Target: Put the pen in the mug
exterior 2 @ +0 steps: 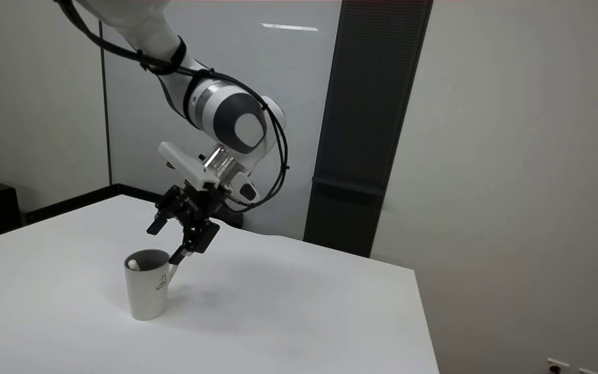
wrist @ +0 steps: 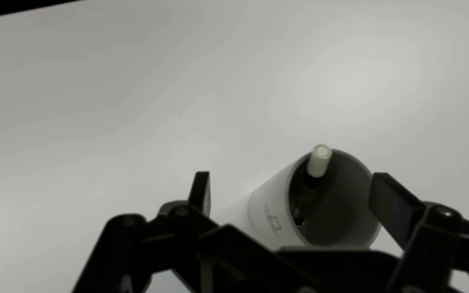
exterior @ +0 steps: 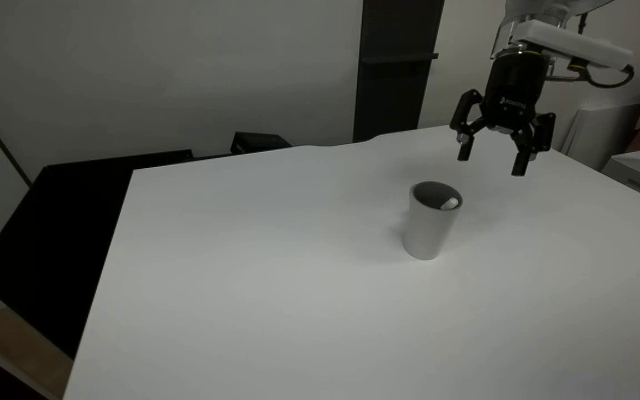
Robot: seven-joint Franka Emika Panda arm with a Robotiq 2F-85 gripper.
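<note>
In an exterior view the black Robotiq gripper point(exterior: 492, 157) hangs above the white table point(exterior: 275, 278), its fingers spread wide and gripping nothing; pale lettering point(exterior: 513, 103) on its body reads ROBOTIQ. Near it, clear of the fingertips, the light-grey mug point(exterior: 430, 233) stands upright, plain on the side seen from here, with the pen point(exterior: 449, 204) inside, its white end leaning at the rim. In an exterior view the mug point(exterior 2: 146, 296) also shows a handle point(exterior 2: 173, 272), which one fingertip overlaps from this angle, and a dark printed mark point(exterior 2: 161, 282) too small to read. Only here does the tall black panel point(exterior 2: 371, 119) show perforations, and a wall socket point(exterior 2: 555, 369) sits at the bottom edge. The wrist view looks down into the mug, which appears between the two parted fingers, one of them overlapping its rim; below the pen's white end a darker length runs down inside, hidden in both exterior views, its lowest part too dim to make out. The print on the mug's side shows as thin outlined strokes, not legible.
</note>
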